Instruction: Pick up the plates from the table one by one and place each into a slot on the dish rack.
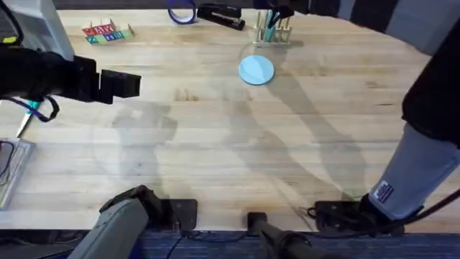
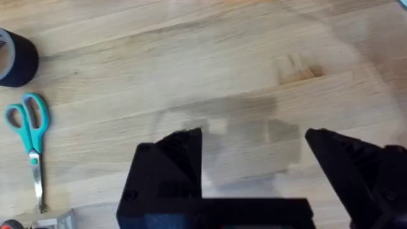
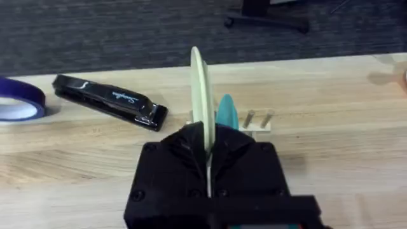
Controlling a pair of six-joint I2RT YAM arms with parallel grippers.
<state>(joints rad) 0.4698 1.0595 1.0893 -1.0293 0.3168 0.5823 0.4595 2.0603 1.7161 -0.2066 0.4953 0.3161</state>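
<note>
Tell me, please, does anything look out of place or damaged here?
Nothing stands out. The blue plate lies flat on the table; the right pincer holds the cream plate upright by the dish rack.

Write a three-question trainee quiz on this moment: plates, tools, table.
1. True or false: the blue plate lies flat on the table.
2. What does the right tool grip? A: stapler. B: cream plate, held on edge. C: scissors.
3. Fill in: the left tool hangs over bare wood with its fingers ___.
Key: 1 true; 2 B; 3 open.
</note>
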